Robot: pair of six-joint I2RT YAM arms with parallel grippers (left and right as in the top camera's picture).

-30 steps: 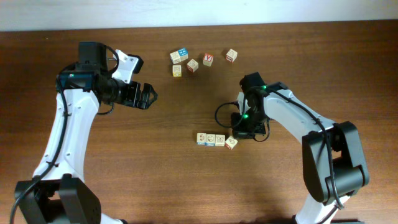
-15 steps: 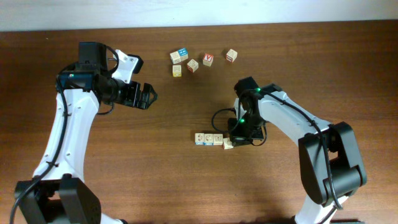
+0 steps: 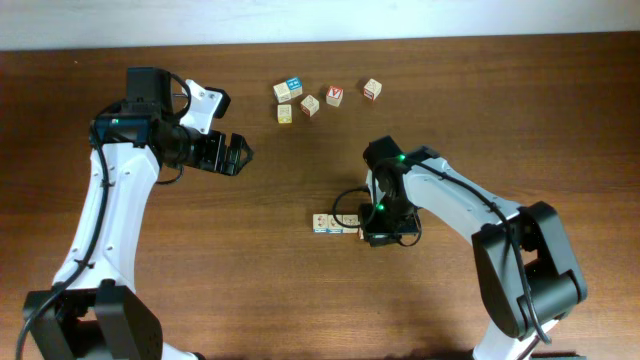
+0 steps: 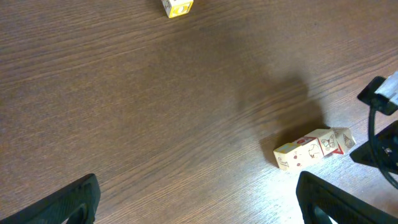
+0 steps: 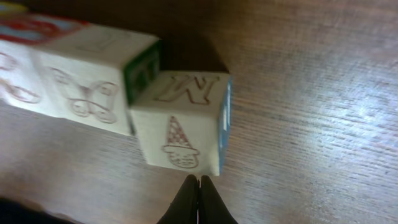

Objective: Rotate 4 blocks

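The brown wooden counter (image 3: pixel 300 310) carried everything. The left arm (image 3: pixel 105 200) stood well to the left of the row of blocks (image 3: pixel 335 224), while the right arm (image 3: pixel 455 190) reached down onto the right end of that row. The left tool (image 3: pixel 240 158) was wide open and empty, with its dark fingers (image 4: pixel 62 202) far apart over bare wood, well apart from the row. The right tool (image 5: pixel 199 198) was fully closed and gripped nothing.

The row lay near the middle of the counter. Six loose cubes (image 3: pixel 310 104) lay well beyond the row, toward the far edge.

The end block (image 5: pixel 183 121), with an "M" and a small figure in a pointed hat, touched the row but was turned a little out of line. The closed tips were just at its lower edge. I could not tell whether they touched it.
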